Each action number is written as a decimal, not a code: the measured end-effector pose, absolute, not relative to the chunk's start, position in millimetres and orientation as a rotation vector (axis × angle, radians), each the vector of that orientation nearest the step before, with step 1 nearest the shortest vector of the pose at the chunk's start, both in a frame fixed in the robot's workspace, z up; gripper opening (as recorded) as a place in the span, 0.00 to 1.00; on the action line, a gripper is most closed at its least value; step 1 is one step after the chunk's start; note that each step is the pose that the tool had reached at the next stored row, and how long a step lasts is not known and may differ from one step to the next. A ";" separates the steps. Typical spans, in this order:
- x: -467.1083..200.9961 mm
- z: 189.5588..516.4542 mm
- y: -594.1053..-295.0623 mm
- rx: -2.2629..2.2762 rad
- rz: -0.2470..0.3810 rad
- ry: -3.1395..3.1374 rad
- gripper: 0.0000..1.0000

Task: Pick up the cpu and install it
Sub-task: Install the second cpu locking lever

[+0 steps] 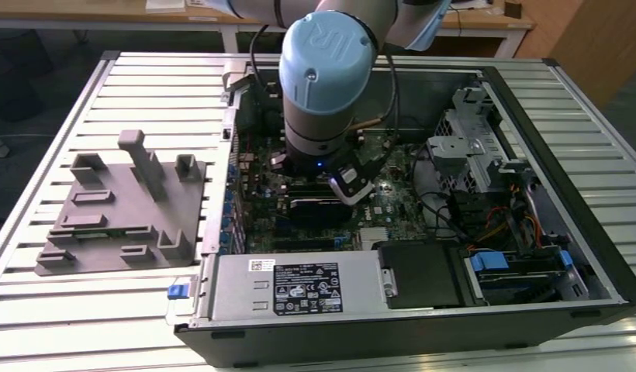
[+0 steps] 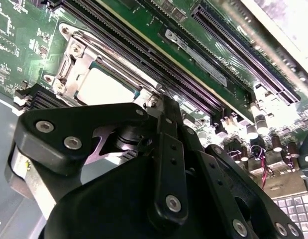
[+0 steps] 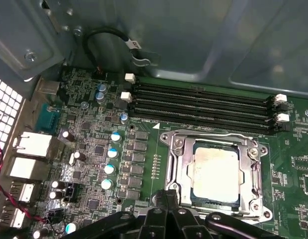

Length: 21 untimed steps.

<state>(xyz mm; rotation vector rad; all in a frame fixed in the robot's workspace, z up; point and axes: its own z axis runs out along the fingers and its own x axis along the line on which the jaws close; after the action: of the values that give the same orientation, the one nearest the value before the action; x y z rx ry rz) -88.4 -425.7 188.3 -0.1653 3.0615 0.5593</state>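
The cpu (image 3: 216,172) was seen seated in the socket (image 3: 213,172), at the claw's (image 3: 168,211) 1 o'clock; installation was judged near done, lifting clear called for; claw state could not be told.

The end effector (image 3: 168,219) hid the socket's near edge in the first wrist view, and its rear part ran off the frame. In the second wrist view it covered part of the cpu (image 2: 101,89).

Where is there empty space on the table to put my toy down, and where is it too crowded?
Bare slats of the table lie open past the grey fixture block, toward the exterior view's left edge, and in front of that block. Inside the computer case it is crowded: the arm hangs over the motherboard, near the cpu in its socket.
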 end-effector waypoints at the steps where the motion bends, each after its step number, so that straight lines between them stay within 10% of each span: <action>1: -88.7 188.3 -426.0 -0.165 0.559 3.062 0.11; 21: -92.3 191.1 -428.3 -0.165 0.560 3.061 0.11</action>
<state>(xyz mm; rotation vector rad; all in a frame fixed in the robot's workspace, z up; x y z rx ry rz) -92.3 -428.3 191.1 -0.1653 3.0613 0.5601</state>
